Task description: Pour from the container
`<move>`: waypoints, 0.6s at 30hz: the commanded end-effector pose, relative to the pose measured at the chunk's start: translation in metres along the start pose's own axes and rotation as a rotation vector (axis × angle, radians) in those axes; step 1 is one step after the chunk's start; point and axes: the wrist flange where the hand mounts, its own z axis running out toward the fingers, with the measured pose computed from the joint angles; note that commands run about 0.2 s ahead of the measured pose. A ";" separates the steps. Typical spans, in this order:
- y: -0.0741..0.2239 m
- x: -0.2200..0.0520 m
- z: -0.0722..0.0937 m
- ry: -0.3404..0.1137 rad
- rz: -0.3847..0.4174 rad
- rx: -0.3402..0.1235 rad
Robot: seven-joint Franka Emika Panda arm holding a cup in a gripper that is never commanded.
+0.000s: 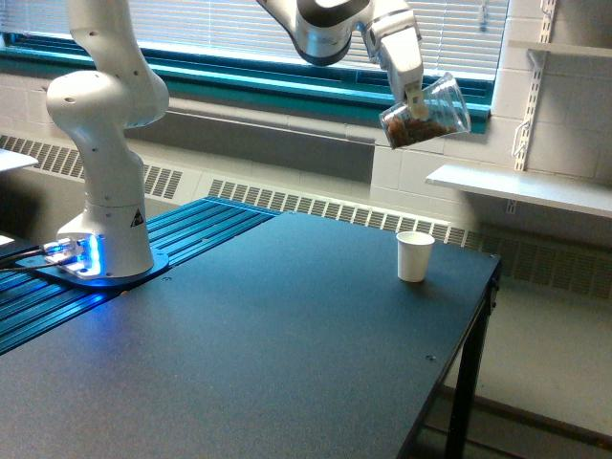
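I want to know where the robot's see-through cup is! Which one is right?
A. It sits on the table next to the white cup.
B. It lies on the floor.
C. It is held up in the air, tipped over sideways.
C. The gripper holds the clear cup tilted, high above the table and the white paper cup.

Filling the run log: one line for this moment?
end effector: shut on clear cup | cup: tilted, granules inside | white cup: upright, below
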 end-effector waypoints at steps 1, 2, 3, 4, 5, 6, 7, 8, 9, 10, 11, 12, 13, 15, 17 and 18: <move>-0.022 -0.025 -0.011 0.012 0.002 0.030; -0.025 -0.029 -0.011 0.011 0.000 0.031; -0.027 -0.032 -0.012 0.010 -0.003 0.033; -0.030 -0.036 -0.012 0.009 -0.008 0.037; -0.033 -0.040 -0.012 0.007 -0.013 0.038; -0.035 -0.044 -0.012 0.004 -0.019 0.037; -0.037 -0.047 -0.012 0.003 -0.021 0.037; -0.040 -0.051 -0.012 0.001 -0.021 0.044; -0.042 -0.053 -0.013 -0.002 -0.022 0.051; -0.045 -0.057 -0.013 -0.008 -0.025 0.055; -0.046 -0.060 -0.013 -0.012 -0.028 0.056; -0.048 -0.064 -0.012 -0.016 -0.030 0.057; -0.049 -0.067 -0.012 -0.020 -0.030 0.057; -0.053 -0.073 -0.011 -0.027 -0.032 0.061; -0.056 -0.080 -0.010 -0.034 -0.038 0.062; -0.058 -0.083 -0.009 -0.037 -0.041 0.061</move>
